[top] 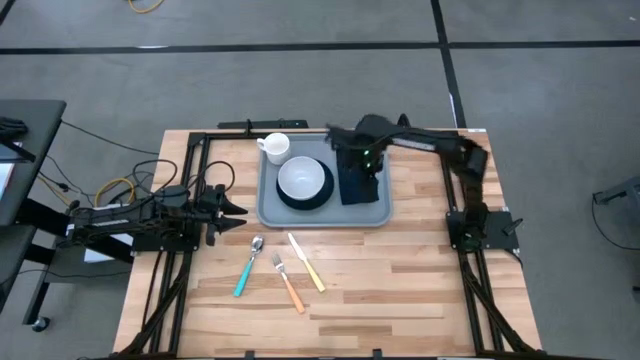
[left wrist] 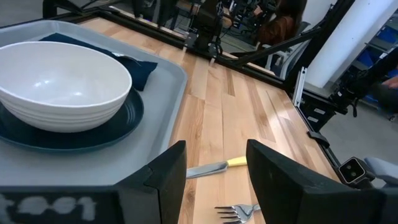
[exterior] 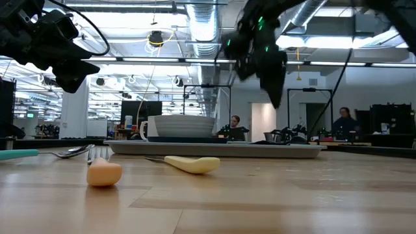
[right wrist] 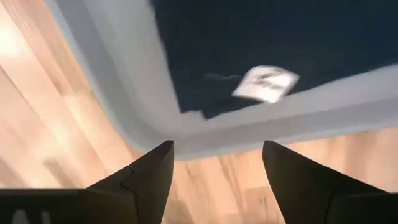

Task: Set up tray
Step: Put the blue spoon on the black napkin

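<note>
High view: tray (top: pixel 268 208) at table centre, toward the back, holding plate (top: pixel 288 197) with bowl (top: pixel 302 178) on it and napkin (top: pixel 358 186) alongside. Mug (top: pixel 275 147) at the tray's back left corner, whether on the rim or just off it unclear. Spoon (top: pixel 247 266), fork (top: pixel 288 280) and knife (top: pixel 306 262) on bare wood in front of the tray. Right gripper (top: pixel 364 168) over the napkin; left gripper (top: pixel 232 212) parked just left of the tray.

Low view: right gripper (exterior: pixel 272 81) hanging clear above the tray (exterior: pixel 273 151), nothing between its fingers. Fork handle (exterior: pixel 104 173) and knife handle (exterior: pixel 192 164) nearest.

Left wrist view: fingers (left wrist: pixel 166 180) apart and empty, aimed past the tray corner at the knife (left wrist: pixel 210 167) and fork tines (left wrist: pixel 237 213).

Right wrist view: fingers (right wrist: pixel 147 175) spread wide, empty, above the napkin (right wrist: pixel 273 43) with its white tag (right wrist: pixel 266 83) at the tray's rim (right wrist: pixel 261 123).

Probably cutlery next: best lifted by the handle with a low approach, then laid flat on the napkin, clear of the plate.
</note>
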